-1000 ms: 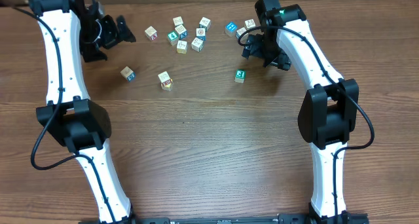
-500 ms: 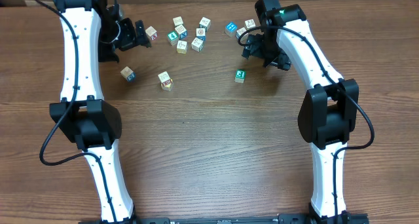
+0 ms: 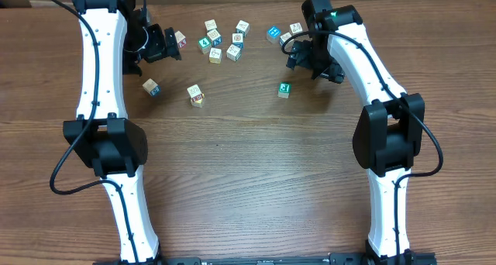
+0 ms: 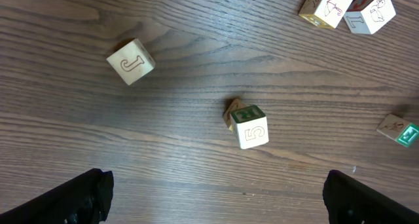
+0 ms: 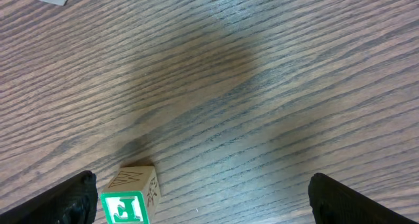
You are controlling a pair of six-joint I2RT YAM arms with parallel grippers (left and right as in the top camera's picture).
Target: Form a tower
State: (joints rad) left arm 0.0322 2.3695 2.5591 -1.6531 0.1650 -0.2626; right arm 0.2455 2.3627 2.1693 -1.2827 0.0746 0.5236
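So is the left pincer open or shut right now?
Open. In the left wrist view the left pincer has its fingers far apart at the frame's bottom corners, nothing held between them.

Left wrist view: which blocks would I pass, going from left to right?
Pale wooden cube printed with J, pale wooden cube printed with 5, pale cube with red line drawing, green-faced cube at right edge.

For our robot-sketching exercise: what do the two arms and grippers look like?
Both the left arm and right arm have white links joined by black joint housings. A black cable runs along each. The left gripper and right gripper are black, with blunt fingers. A green light glows on the right arm.
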